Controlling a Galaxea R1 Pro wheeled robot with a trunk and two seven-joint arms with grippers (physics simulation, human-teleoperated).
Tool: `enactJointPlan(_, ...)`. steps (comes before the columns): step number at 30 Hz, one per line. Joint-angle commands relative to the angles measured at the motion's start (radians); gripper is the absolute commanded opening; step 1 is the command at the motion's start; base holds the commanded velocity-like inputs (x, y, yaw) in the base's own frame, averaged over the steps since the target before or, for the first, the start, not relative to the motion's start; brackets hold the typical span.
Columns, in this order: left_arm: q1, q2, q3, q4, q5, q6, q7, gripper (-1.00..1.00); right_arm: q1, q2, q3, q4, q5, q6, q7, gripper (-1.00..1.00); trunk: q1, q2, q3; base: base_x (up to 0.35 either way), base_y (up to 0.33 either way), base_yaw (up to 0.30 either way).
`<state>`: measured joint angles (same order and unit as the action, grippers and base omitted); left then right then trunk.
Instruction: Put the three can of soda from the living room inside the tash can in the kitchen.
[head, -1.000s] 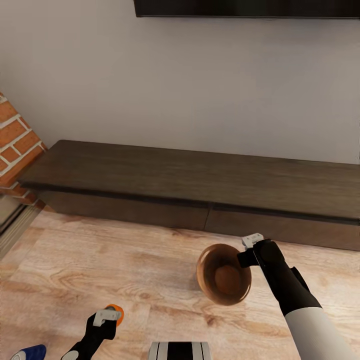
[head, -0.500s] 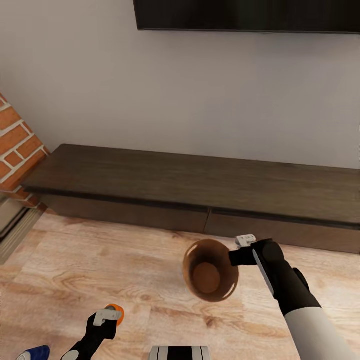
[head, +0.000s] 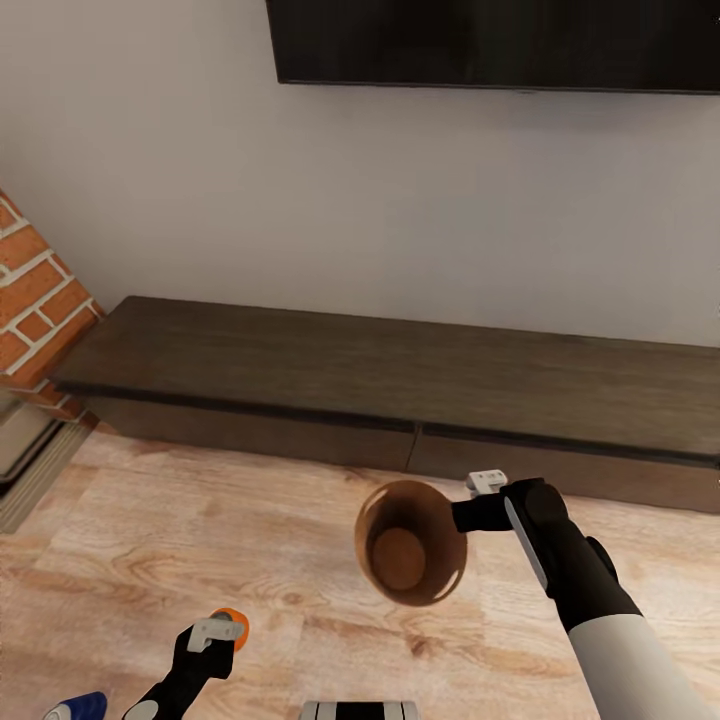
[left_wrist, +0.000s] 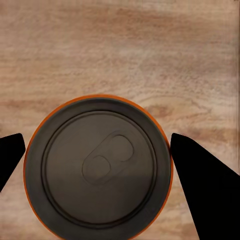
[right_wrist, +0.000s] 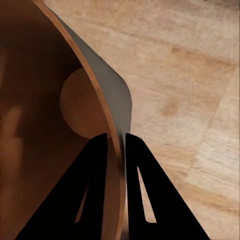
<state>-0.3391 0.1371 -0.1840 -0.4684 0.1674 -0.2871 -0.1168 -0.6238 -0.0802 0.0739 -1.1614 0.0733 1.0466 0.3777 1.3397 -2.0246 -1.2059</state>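
Nothing is in the bin as far as its copper inside shows, so by my reading all three cans are yet to go in and the work is at an early stage.

Nearest the robot's base, the left hand grips an orange soda can by its sides; in the left wrist view the two fingers press against either side of the can's top, above the wood floor. A dark blue soda can lies on the floor to the left of that hand, near it but apart. The third can I cannot place.

Farther out, the right hand is closed on the rim of the trash can, one finger inside the wall and one outside, as the right wrist view shows. The bin hangs clear of the floor, tilted with its mouth toward the camera, ahead and to the right of the orange can and well apart from it.

Beyond the bin runs the long dark cabinet against the wall, brick fireplace at its left end.
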Motion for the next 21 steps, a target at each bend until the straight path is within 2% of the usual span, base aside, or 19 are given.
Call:
enactJointPlan(1, 0.000, 0.000, 0.000, 0.000, 0.000, 0.000, 0.000, -1.00, 0.000, 0.000, 0.000, 0.000, -0.003, 0.001, 0.004, -1.00, -0.004, 0.007, 0.003, 0.000, 0.000, 0.000)
enactJointPlan(9, 0.000, 0.000, 0.000, -0.001, 0.000, 0.000, 0.000, -1.00, 0.000, 0.000, 0.008, 0.000, -0.003, 0.001, 0.004, -1.00, -0.035, 0.063, 0.028, 0.000, 0.000, 0.000)
enactJointPlan(16, 0.000, 0.001, -0.001, -0.008, 0.001, -0.021, -0.003, -1.00, 0.000, 0.000, 0.013, 0.000, -0.003, 0.001, 0.004, -1.00, -0.035, 0.063, 0.028, -0.001, 0.000, 0.000)
enactJointPlan(21, 0.000, -0.001, -0.002, -0.007, 0.000, -0.030, -0.004, -1.00, 0.000, 0.000, 0.013, 0.000, -0.003, 0.001, 0.005, -1.00, -0.035, 0.063, 0.028, -0.170, 0.000, 0.000)
